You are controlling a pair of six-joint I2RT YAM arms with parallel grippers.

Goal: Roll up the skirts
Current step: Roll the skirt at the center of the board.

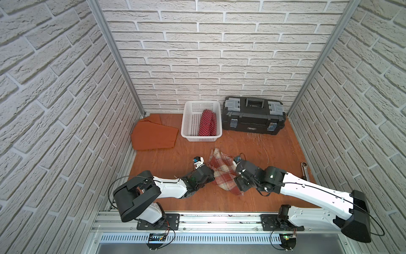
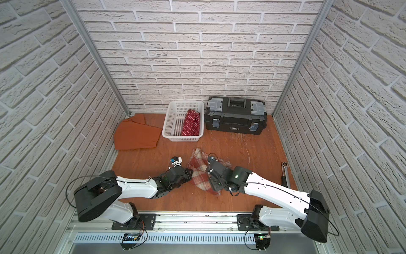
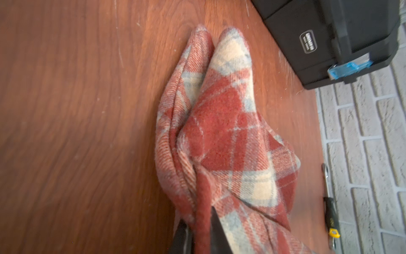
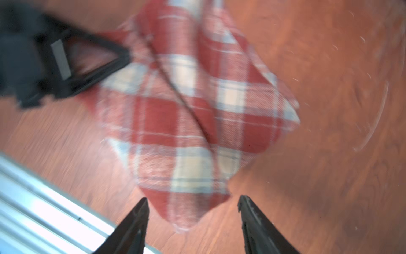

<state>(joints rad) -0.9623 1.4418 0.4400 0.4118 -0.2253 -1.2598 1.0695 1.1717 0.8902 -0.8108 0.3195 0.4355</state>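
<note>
The red-and-cream plaid skirt [image 1: 222, 173] [image 2: 201, 173] lies bunched and folded on the wooden table between the two arms. My left gripper [image 3: 201, 217] [image 1: 211, 173] is shut on a fold at its left edge, with cloth pinched between the two black fingers. My right gripper [image 4: 192, 200] [image 1: 238, 187] is open at the skirt's near right corner; the corner's tip [image 4: 182, 220] lies below the fingertips without being gripped. The dark red polka-dot skirt [image 1: 207, 123] lies rolled in the white basket [image 1: 201, 139]. The rust-orange skirt [image 1: 153, 136] lies flat at the back left.
A black toolbox [image 1: 252, 118] stands at the back right beside the basket. A ratchet wrench [image 1: 305, 169] lies along the table's right edge. Brick-pattern walls close off three sides, and a metal rail [image 1: 219, 220] runs along the front.
</note>
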